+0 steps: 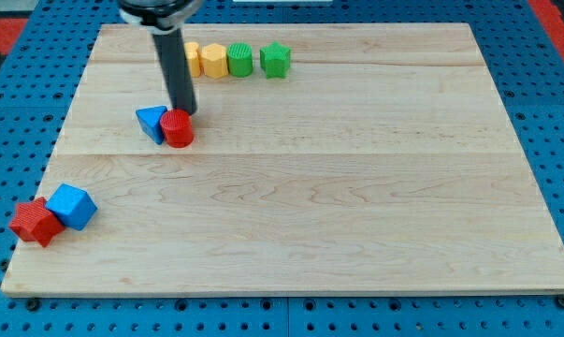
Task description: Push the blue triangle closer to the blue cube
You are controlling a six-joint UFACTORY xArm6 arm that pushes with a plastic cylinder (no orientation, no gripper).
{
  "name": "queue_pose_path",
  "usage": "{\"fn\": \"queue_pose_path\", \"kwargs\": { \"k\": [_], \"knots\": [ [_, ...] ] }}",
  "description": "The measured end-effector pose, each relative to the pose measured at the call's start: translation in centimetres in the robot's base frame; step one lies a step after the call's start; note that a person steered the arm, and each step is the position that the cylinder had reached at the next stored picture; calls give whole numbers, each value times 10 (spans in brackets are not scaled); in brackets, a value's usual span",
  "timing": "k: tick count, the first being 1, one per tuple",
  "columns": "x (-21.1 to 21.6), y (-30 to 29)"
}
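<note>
The rod's tip is seen just behind the red cylinder, at its far edge; no hand or gripper is fitted, so nothing is grasped. The blue triangle is pressed against the cylinder's left side. The blue cube is found well apart, near the board's near-left corner, touching a red block. Along the far edge, an orange block, a yellow block, a green cylinder and a green block are lined up
</note>
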State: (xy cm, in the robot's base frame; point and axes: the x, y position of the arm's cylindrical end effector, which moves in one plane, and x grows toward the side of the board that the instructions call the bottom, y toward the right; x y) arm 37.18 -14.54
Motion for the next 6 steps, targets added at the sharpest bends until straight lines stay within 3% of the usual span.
{"fn": "queue_pose_path", "kwargs": {
  "k": [2,6],
  "knots": [
    [5,-48],
    [73,-33]
  ]
}}
